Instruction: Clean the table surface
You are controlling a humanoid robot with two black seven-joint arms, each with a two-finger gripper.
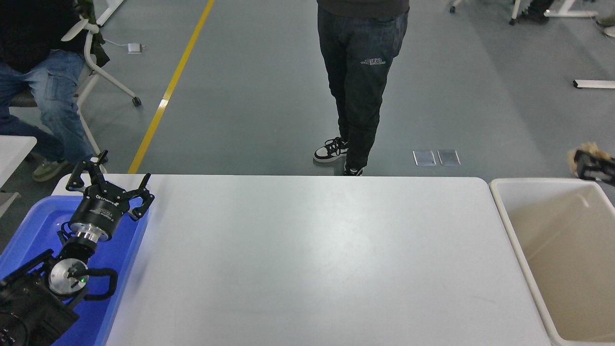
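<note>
White table surface (pixel 307 259) filled the centre of the head view, between a blue tub (pixel 29 230) at its left end and a cream-white tub (pixel 567 269) at its right. Right gripper (pixel 584 163) was barely in frame at the right edge, above the cream tub's far rim, clamped on a crumpled tan wad (pixel 579 154). Left gripper (pixel 106 185) sat parked over the blue tub, fingers spread, holding nothing. A person's legs (pixel 358 81) stood at the far side.
</note>
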